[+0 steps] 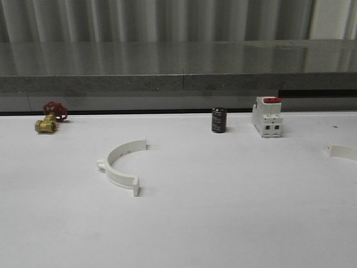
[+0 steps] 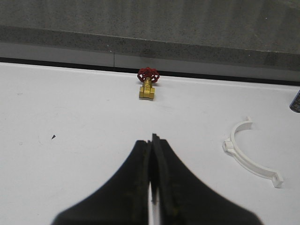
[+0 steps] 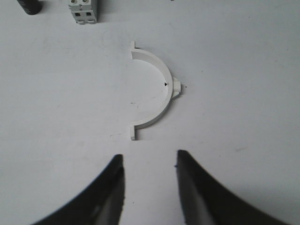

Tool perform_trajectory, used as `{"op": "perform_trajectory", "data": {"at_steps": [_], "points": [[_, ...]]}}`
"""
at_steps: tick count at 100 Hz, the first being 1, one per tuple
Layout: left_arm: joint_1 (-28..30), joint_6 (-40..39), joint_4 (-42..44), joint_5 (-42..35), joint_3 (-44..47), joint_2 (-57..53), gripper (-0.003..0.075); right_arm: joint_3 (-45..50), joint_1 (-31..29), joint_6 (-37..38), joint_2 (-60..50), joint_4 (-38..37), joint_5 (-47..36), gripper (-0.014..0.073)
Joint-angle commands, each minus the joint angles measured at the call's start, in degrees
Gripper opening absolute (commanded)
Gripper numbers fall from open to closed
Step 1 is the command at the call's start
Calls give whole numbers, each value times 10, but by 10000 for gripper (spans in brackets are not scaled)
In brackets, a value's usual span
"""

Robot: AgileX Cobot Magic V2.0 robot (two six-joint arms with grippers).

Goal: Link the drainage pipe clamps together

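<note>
One white half-ring drainage pipe clamp [image 1: 113,169] lies on the white table left of centre, its open side facing right. In the left wrist view this clamp [image 2: 239,154] is ahead of and to one side of my left gripper [image 2: 152,140], which is shut with nothing between its fingers. A second clamp [image 1: 341,151] is cut off at the table's right edge. In the right wrist view that clamp [image 3: 154,60] lies flat just beyond my right gripper [image 3: 149,159], which is open and empty, its near end tab a short way past the fingertips.
A brass valve with a red handle [image 1: 49,118] sits at the back left, a black cylinder [image 1: 218,120] and a white switch with a red top [image 1: 267,116] at the back centre-right. A grey ledge [image 1: 178,84] runs along the table's far edge.
</note>
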Motion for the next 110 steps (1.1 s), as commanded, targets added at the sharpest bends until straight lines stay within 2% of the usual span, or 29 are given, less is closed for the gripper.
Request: {"op": "perform_trajectory", "data": {"at_steps": [1, 33, 64, 110], "points": [[0, 0, 1, -44, -15, 4, -21, -42, -3, -2, 41, -2, -24, 497], [0, 0, 1, -44, -15, 4, -21, -131, -12, -2, 207, 1, 28, 507], [0, 0, 1, -44, -15, 4, -21, -189, -66, -2, 360, 37, 39, 507], [0, 0, 1, -44, -15, 4, -21, -293, -66, -2, 551, 37, 48, 507]]}}
